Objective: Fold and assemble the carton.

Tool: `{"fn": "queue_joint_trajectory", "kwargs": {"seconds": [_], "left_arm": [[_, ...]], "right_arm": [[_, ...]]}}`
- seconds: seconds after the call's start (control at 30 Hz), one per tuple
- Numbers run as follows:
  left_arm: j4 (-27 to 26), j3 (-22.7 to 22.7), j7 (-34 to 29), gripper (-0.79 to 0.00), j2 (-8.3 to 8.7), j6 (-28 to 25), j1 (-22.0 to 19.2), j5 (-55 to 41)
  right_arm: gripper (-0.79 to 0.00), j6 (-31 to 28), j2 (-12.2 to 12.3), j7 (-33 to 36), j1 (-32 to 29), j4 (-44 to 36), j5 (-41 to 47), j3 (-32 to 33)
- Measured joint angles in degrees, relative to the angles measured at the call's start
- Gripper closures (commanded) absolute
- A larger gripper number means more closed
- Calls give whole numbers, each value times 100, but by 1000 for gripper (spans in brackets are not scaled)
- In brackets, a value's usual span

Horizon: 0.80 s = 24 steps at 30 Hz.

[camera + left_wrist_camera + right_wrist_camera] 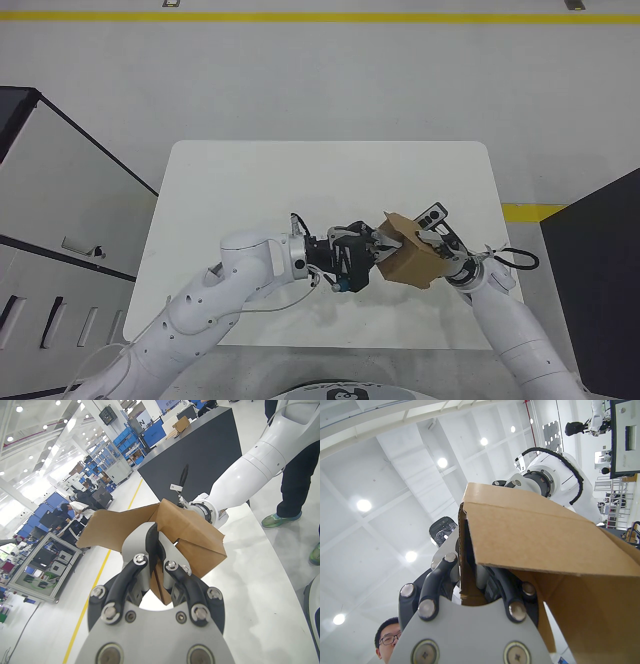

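Note:
The brown carton (408,256) is held in the air above the near middle of the white table (250,190), partly folded with flaps standing open. My left gripper (372,256) is at its left side, shut on a flap edge; the left wrist view has the fingers (150,540) pinching the cardboard (190,530). My right gripper (432,250) is at the carton's right side. In the right wrist view it (467,560) is shut on a thin panel edge, and the carton's wide panel (532,530) spreads out beyond it.
A dark counter (600,260) stands just past the table's right edge, and a grey cabinet (40,150) sits off the left side. The far half of the table is bare.

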Motion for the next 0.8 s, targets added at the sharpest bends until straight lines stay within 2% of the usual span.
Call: {"fn": "queue_joint_trajectory", "kwargs": {"seconds": [0.2,0.5,0.8], "left_arm": [[-45,-47,-8,0,20,7,46,24],[18,128,-24,0,-4,-10,-18,74],[6,-33,21,0,21,2,-1,-73]], "right_arm": [[0,-8,11,0,6,6,14,-14],[0,-14,26,0,21,7,19,-50],[0,-32,42,0,34,58,45,-58]]}}
